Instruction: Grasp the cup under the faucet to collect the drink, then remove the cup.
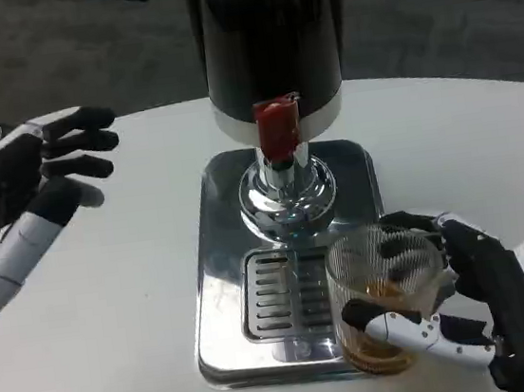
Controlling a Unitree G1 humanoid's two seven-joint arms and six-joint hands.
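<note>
Where the slotted drip grate [276,295] meets the front right corner of the polished steel base tray [218,287], a ribbed clear glass cup [385,297] is held upright in the air, overhanging the tray's right edge a little, with a shallow layer of amber drink at its bottom. The right hand [452,302] clamps it: dark fingers [409,228] curl round the far side, visible through the glass, while a white-and-black thumb [392,321] presses across the near wall. The cup is forward and to the right of the faucet's chrome spout [285,188], not directly below it. Above the spout is a red tap lever [278,129], fixed to the white band at the foot of the tall black dispenser [266,33], which rises out of the top edge of the frame.

Bare white table [115,319] lies open to the left of the tray and in front of it, and a narrower strip shows to the right, beyond the right hand. The table's curved far edge runs behind the dispenser, with grey carpet [54,59] beyond.

The left hand [44,170] hovers well apart from the tray, above the table's left side, holding nothing, its fingers extended and slightly spread, pointing toward the dispenser.
</note>
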